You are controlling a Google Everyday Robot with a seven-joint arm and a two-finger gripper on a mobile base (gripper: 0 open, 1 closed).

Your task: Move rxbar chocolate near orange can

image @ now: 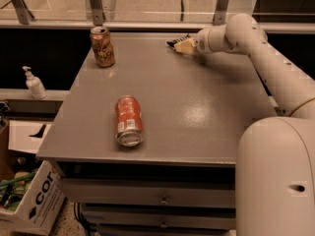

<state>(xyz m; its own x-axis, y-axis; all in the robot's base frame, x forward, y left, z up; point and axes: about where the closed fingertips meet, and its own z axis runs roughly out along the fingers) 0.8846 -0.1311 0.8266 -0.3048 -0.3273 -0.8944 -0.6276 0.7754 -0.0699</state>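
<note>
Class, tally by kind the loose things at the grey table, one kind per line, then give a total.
Drinks cans: 2 (the orange can upright, the redder can on its side)
Snack bars: 1 (the rxbar chocolate, at the far side by the end effector)
Total: 3

A single camera looks down from high above the near edge of a grey table (206, 117), facing across it toward a glass railing (147, 4) on the far side. It sits close to the robot. The white body (275, 181) fills the lower right corner, and the arm (275, 68) reaches along the right side to the gripper (179, 45) at the table's far edge.
</note>
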